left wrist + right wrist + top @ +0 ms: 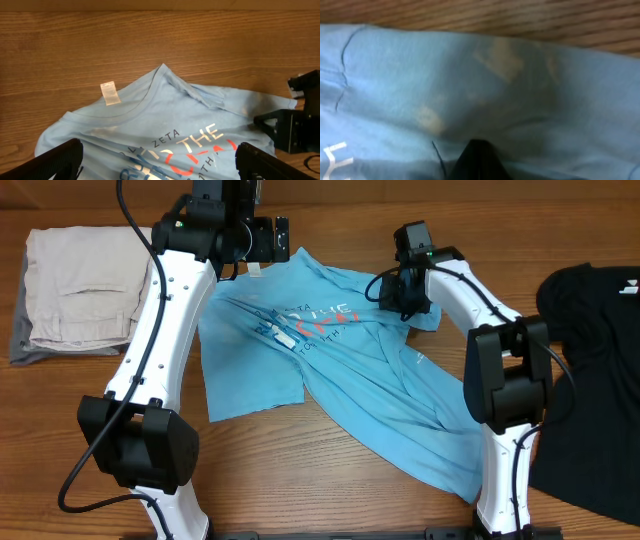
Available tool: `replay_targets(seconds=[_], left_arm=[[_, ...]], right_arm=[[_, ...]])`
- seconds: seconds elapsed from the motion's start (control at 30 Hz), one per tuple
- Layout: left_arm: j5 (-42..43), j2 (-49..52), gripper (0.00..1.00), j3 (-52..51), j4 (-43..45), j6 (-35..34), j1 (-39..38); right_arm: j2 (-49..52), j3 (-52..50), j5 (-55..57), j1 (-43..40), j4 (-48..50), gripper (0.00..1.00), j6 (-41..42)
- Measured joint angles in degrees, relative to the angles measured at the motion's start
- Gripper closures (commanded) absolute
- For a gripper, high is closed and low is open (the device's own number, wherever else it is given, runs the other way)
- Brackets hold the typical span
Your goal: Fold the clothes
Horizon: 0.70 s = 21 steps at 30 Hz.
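One light blue short-sleeved T-shirt (340, 380) lies rumpled, chest lettering up, across the middle of the brown wooden bench (300, 480), with its collar toward the far edge and its hem trailing toward the near right corner. One lower corner is folded flat on the left side. My left gripper (262, 240) hangs over the collar with its jaws spread wide and nothing between them. From the left wrist view I see the neckline and the small white neck label (110, 93) beyond the fingers (55, 160). My right gripper (402, 292) sits at the shirt's edge nearest the far right, pinched shut on a bunch of the blue fabric. A stack of folded beige trousers (80, 290) rests at the far left corner, and a black garment (590, 380) lies along the right edge, apart from the shirt
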Motion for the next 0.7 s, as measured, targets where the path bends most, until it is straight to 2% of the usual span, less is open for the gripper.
replay_targets(seconds=[0.17,0.5,0.7], left_arm=[[0.0,0.0,0.00,0.0,0.0,0.0,0.0],[0.0,0.0,0.00,0.0,0.0,0.0,0.0],[0.0,0.0,0.00,0.0,0.0,0.0,0.0]], right_arm=[[-1.0,-3.3,1.7,0.1,7.3,0.94,0.0],[-0.5,-9.9,10.2,0.0,30.6,0.94,1.3],[1.6,-11.0,12.5,-0.4,42.0,0.89,1.5]])
